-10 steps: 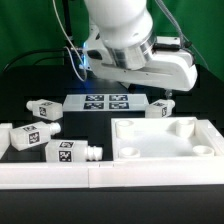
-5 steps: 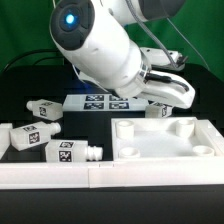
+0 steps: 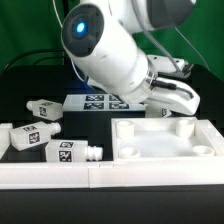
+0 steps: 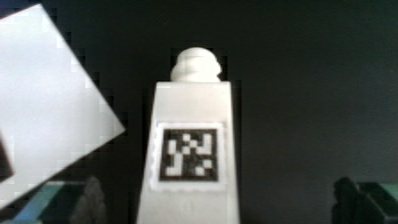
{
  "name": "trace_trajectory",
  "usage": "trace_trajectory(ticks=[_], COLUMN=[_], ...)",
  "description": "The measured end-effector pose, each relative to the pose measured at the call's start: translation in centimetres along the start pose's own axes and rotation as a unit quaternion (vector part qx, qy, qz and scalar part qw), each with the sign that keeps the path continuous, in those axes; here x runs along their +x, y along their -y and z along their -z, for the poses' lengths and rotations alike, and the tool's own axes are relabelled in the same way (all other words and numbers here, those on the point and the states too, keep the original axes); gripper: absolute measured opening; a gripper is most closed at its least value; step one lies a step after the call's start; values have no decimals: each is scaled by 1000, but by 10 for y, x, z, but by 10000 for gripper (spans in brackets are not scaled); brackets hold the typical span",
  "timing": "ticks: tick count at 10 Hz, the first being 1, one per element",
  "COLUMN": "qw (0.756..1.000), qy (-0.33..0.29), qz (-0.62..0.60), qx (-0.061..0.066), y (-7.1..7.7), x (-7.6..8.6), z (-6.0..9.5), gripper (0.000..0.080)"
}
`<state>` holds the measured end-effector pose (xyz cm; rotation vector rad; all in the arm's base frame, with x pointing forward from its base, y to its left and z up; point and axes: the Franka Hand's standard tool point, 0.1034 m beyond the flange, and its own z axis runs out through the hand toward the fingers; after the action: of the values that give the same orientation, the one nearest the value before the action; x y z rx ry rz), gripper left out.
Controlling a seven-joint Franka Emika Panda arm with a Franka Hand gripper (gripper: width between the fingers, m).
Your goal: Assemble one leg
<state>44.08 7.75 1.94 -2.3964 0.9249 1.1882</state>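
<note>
A white leg [image 3: 160,111] with a black-and-white tag lies behind the large white tabletop [image 3: 165,150], at the exterior view's right. My gripper [image 3: 168,103] hangs just over it, its fingers hidden by the hand. In the wrist view the same leg [image 4: 192,130] lies lengthwise between the fingers, peg pointing away from the camera. My gripper [image 4: 222,203] is open. One dark fingertip [image 4: 80,200] is close beside the leg, the other [image 4: 365,200] stands well apart. Nothing is gripped.
Three more legs [image 3: 42,108] [image 3: 28,135] [image 3: 72,152] lie at the exterior view's left. The marker board [image 3: 100,100] lies behind them, partly under the arm. A flat white surface [image 4: 45,100] lies beside the leg in the wrist view.
The arm has swung round and its hand has moved toward the exterior view's right, coming down over the leg behind the tabletop. The loose parts have not moved.
</note>
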Motion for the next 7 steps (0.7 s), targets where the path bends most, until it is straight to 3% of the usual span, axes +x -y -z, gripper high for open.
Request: trace_trajectory(ticks=[4, 5, 6, 7], qw=[1000, 1000, 1000, 1000], qy=[7, 7, 8, 8], qz=[-7, -7, -7, -7], qx=[0, -1, -1, 0], y=[-6, -6, -6, -6], x=[7, 7, 7, 7], z=[-7, -7, -8, -7], gripper=[649, 551, 404, 404])
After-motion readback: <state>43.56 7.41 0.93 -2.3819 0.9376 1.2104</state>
